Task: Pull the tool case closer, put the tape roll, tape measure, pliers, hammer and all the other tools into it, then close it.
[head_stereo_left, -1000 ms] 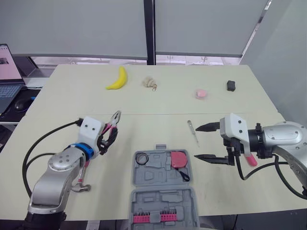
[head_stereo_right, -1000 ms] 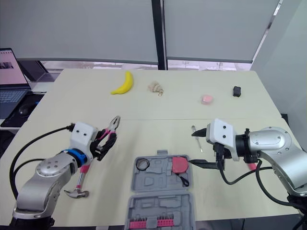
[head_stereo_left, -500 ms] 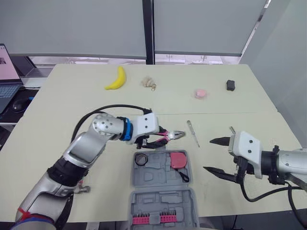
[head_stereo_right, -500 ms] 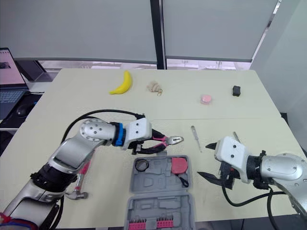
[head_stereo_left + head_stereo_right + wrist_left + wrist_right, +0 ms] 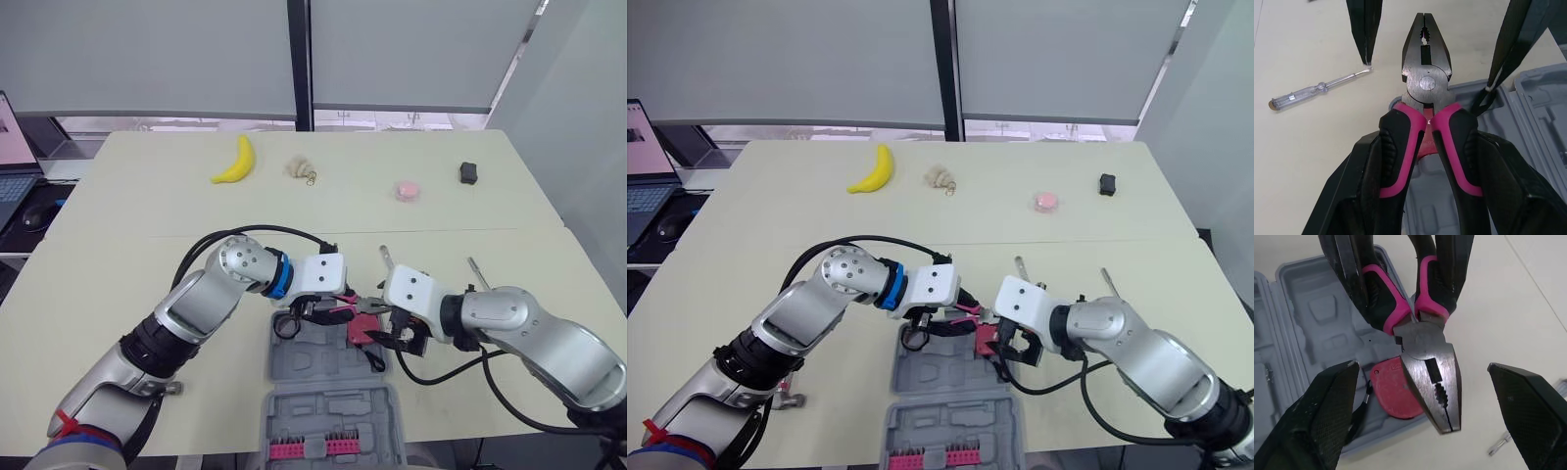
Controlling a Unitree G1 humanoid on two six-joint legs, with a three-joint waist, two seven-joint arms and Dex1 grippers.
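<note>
The table (image 5: 108,264) carries everything; the one case (image 5: 313,357) lies open at its near edge, between the arms, so the pulling-in looks done and packing is the step in hand; the left gripper (image 5: 328,307) is clamped on the pink handles of the single pliers (image 5: 1426,83), holding them above the far part of the case, near the tape measure, nose pointing to the robot's right; the right gripper (image 5: 1422,366) faces it, jaws wide apart, one of its fingers (image 5: 1365,29) on each side of the nose and neither touching it; I judge this a hand-over or a steadying, so the next move calls for the right jaws to shut squarely on the nose before the left lets go, or else for the left to lower the pliers into a free recess without knocking what lies there; which recess fits them I cannot tell; one hammer (image 5: 789,399) lies on the table by the left arm, mostly hidden; one red tape measure (image 5: 1393,387) and one black tape roll (image 5: 286,325) sit in the case already; two thin screwdrivers wait on the table, one (image 5: 1317,88) just beyond the case and another (image 5: 473,271) further right; one row of bits (image 5: 304,448) lines the lid; at the far side lie one banana (image 5: 235,162), one beige lump (image 5: 299,169), one pink lump (image 5: 407,190) and one black block (image 5: 469,173), none of them tools.
</note>
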